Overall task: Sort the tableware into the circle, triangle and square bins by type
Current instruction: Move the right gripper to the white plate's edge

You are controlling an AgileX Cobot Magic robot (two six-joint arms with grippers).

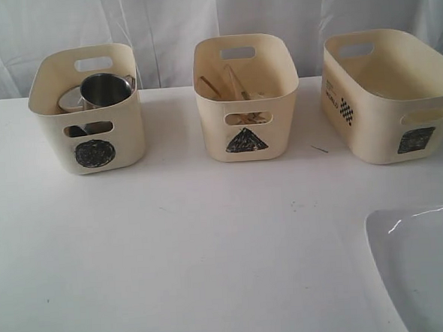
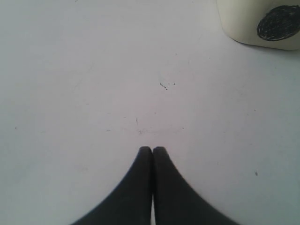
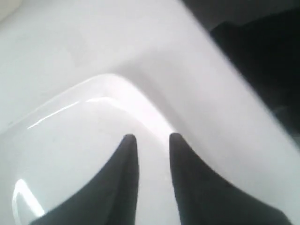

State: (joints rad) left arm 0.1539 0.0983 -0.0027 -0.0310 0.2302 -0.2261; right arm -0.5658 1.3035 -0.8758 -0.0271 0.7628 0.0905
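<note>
The circle bin (image 1: 129,134) at the back left holds a steel mug (image 1: 105,89), with another steel piece (image 1: 69,100) beside it. Pale wooden chopsticks (image 1: 235,82) lean inside the triangle bin (image 1: 212,129) in the middle. The wider square bin (image 1: 369,127) stands at the back right; its contents are hidden. The large white plate (image 1: 423,266) lies at the front right corner. My right gripper (image 3: 150,137) is partly shut just above the plate (image 3: 70,140) near its rim. My left gripper (image 2: 152,149) is shut and empty over bare table near the circle bin (image 2: 239,23). Neither arm shows in the exterior view.
The white table (image 1: 211,249) stretches in front of the three bins, and a white curtain hangs behind them. A thin dark sliver (image 1: 320,149) lies between the triangle and square bins. The table's edge and dark floor (image 3: 262,51) show in the right wrist view.
</note>
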